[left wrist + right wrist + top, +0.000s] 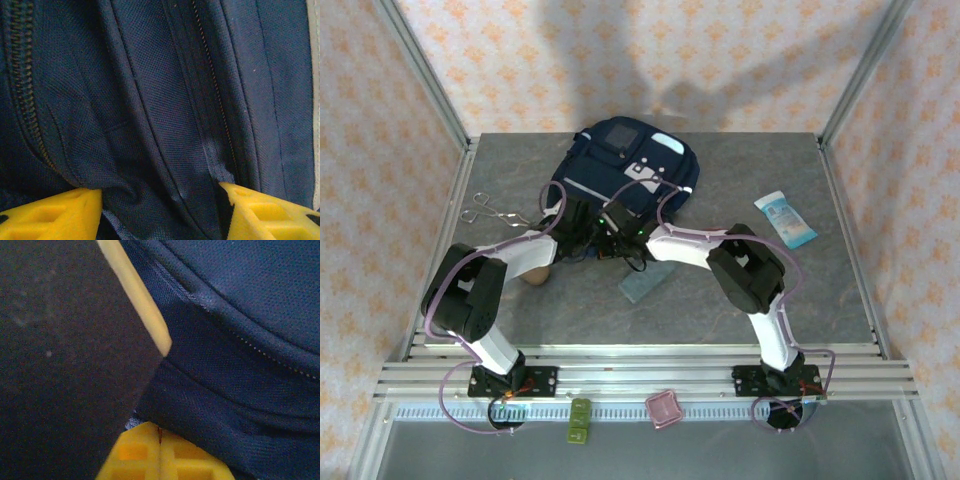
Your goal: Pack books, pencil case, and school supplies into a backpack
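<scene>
1. The grey desk [720,300] carries everything, with patterned walls on three sides.
2. The backpack [620,150] lies at the far middle of the desk, grey patch up. Both arms crowd its near edge and hide it from above. What it holds cannot be made out.
3. The left arm [480,300] and right arm [750,270] reach in from the near corners and meet at the backpack.
4. A dark flat panel with a pale yellow edge [135,295] blocks the left of the right wrist view. It may be a book cover, but it is cut off.
5. The white-and-blue tube [786,220] lies at the right, well apart from the backpack.
6. The pencil case [645,285] lies on the desk just near of the right arm's wrist.
7. A tan-brown thing [535,272] is mostly hidden under the left forearm.
8. The scissors [492,210] lie at the far left.
9. The left fingers [50,217] stand spread, a fold of navy fabric between them touching both. Whether they clamp it I cannot tell.
10. The right fingers [135,455] are pressed together, tips against the backpack cloth.
11. The red piece [665,408] and grey-green piece [580,420] sit on the near ledge between the arm bases.
</scene>
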Robot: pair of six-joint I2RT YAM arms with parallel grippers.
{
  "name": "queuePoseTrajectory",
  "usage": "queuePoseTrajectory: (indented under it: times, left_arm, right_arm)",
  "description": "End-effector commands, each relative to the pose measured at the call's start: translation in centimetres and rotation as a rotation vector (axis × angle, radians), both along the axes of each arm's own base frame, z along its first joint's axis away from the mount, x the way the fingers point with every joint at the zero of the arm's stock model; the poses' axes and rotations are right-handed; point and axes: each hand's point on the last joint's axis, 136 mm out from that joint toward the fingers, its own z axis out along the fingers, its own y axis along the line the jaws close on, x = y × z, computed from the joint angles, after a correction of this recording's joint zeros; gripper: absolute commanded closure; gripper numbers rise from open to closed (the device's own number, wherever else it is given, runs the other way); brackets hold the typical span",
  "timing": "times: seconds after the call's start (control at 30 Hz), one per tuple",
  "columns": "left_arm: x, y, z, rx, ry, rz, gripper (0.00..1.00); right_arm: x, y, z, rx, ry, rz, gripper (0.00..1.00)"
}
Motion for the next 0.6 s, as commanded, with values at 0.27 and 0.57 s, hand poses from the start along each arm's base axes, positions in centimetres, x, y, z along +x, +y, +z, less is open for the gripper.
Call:
queuePoseTrajectory:
  times: [0.27, 0.57]
  left_arm:
    - [-1.3, 2.2, -2.8, 0.086, 0.092, 0.012, 0.42]
    - [-1.1, 2.6, -3.5, 0.112, 0.111, 0.015, 0.42]
  right_arm:
    - [1.7, -13.0, -1.0, -0.168, 0.011, -0.244, 1.0]
    - [7.6, -22.2, -0.8, -0.275, -0.082, -0.508, 1.0]
